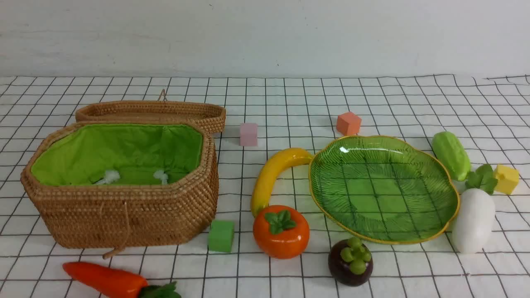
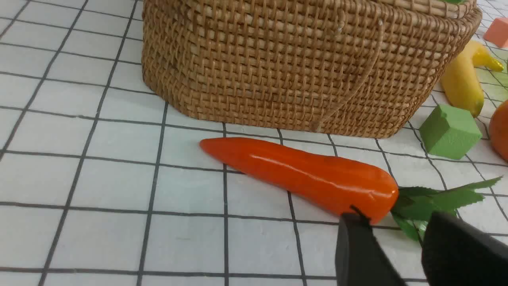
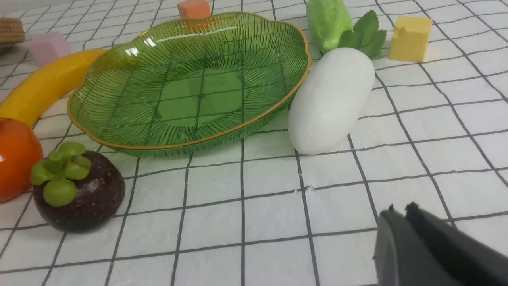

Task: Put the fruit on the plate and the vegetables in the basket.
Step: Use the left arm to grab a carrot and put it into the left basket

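**On the bench [image 1: 372, 103]: zero of six sorted so far**

Across the bench, nothing's where it belongs yet. The plate [image 1: 385, 190] is bare, and the basket [image 1: 124, 215], lid flipped open behind it, holds only its green lining. So all six moves are left, far as I can tell.

Fruit crowds the plate: the banana [image 1: 269, 178] touches its left rim, the persimmon [image 1: 281, 238] sits just beside the banana's near tip, and the mangosteen [image 1: 350, 263] is just off the near rim. Veg is split. The carrot [image 1: 107, 279] lies along the near edge in front of the basket. The radish [image 1: 474, 221] leans on the plate's right rim with the gourd [image 1: 451, 155] just behind it, well apart from the basket.

The left gripper [image 2: 395, 222] hovers at the carrot's leafy end, jaws partly apart, nothing between them. The right gripper [image 3: 401, 210] is pinched closed and empty over bare cloth near the radish.

Room-wise, there's plenty of open cloth toward the far edge. But a green cube [image 1: 220, 236] sits between basket and persimmon, and the carrot hugs the near edge, so not much slack there.
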You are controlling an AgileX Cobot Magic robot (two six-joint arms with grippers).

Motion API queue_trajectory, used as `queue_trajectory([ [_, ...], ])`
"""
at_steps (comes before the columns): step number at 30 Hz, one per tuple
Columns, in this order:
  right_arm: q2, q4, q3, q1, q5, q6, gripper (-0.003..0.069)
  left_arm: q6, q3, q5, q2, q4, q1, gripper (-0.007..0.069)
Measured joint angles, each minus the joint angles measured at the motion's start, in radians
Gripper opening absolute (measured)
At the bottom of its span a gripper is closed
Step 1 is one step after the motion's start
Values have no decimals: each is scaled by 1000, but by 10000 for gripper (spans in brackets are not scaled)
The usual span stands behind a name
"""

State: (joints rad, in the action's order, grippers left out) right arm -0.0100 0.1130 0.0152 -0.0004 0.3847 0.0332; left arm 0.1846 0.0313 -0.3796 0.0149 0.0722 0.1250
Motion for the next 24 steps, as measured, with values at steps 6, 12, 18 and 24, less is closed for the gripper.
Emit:
queue_trajectory([
  [6,0,0,0,0,0,0,46,0,0,0,0,0,0,238],
  [12,0,0,0,0,0,0,46,0,0,0,0,0,0,238],
  [18,0,0,0,0,0,0,46,0,0,0,0,0,0,238],
  [24,0,0,0,0,0,0,46,76,0,152,0,122,0,238],
])
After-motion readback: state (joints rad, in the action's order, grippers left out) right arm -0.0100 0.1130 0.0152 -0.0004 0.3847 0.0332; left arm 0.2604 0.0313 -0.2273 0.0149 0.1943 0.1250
